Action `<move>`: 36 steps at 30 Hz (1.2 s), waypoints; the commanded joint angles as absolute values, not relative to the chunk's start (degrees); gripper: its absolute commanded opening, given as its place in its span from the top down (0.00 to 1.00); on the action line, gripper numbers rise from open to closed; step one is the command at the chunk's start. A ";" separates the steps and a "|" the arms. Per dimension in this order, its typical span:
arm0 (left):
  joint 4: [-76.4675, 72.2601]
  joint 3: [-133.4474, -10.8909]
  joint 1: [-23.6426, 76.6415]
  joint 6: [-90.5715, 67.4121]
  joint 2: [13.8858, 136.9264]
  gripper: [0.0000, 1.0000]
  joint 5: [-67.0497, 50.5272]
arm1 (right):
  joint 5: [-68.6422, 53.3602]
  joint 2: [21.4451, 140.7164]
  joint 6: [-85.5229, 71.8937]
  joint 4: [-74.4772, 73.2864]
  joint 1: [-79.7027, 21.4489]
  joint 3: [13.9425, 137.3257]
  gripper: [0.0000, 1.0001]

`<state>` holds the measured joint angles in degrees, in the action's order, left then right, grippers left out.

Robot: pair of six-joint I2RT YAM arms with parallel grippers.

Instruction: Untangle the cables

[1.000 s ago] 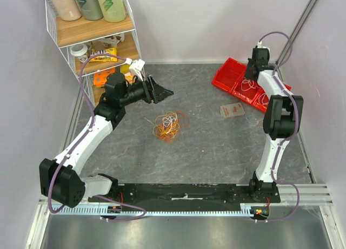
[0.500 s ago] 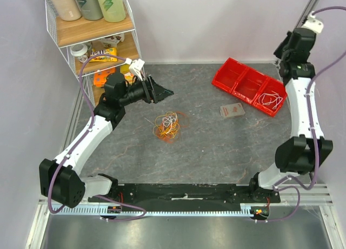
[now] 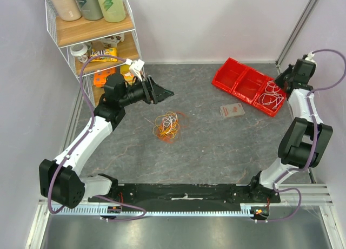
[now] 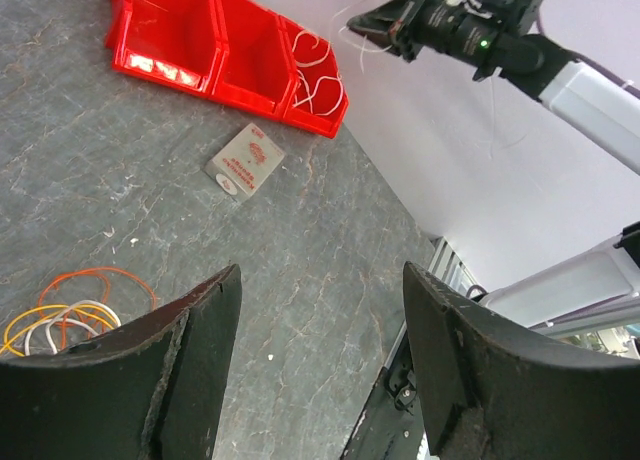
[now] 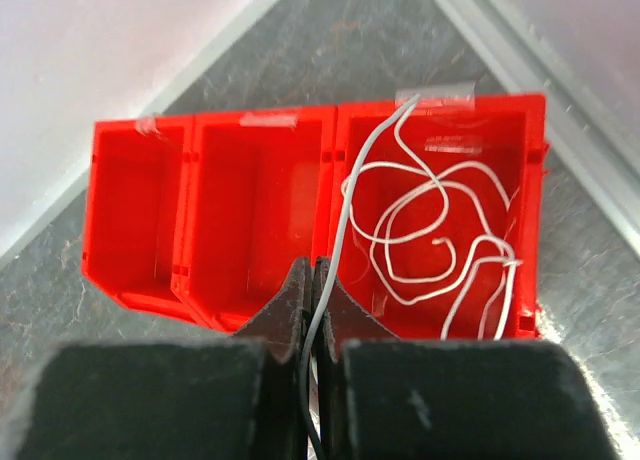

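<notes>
Pinching one white wire (image 5: 336,230) between closed jaws, the right gripper (image 5: 312,278) hangs over the end compartment of the red bin (image 3: 230,76), where more white wire coils. The cables (image 3: 168,125) lie well apart from the bin, nearer the left gripper (image 3: 162,91), whose jaws stand wide. A card (image 3: 232,110) beside the bin carries red print, unreadable.

Right tool (image 5: 312,272) clamped on white cable (image 5: 340,215); loops fill red bin's (image 5: 135,210) right compartment.
</notes>
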<state>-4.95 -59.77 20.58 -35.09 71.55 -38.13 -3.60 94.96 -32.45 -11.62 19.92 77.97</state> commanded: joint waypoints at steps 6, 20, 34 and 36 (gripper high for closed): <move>-8.79 -59.50 19.69 -37.53 70.40 0.26 -40.87 | -9.93 99.49 -36.39 -1.23 21.09 73.57 1.00; -8.79 -59.50 19.42 -37.71 71.10 0.23 -41.13 | -0.36 107.92 -30.24 -5.44 21.62 75.14 1.00; -9.23 -59.41 18.98 -38.41 71.10 0.23 -41.57 | 7.90 109.96 -25.31 -21.69 16.62 90.60 0.51; -9.40 -59.33 18.90 -38.41 70.93 0.23 -41.66 | 10.88 108.73 -25.31 -24.94 15.12 93.33 0.45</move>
<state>-6.61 -59.59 19.29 -36.67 71.55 -39.68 4.80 114.04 -26.39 -18.46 17.96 86.63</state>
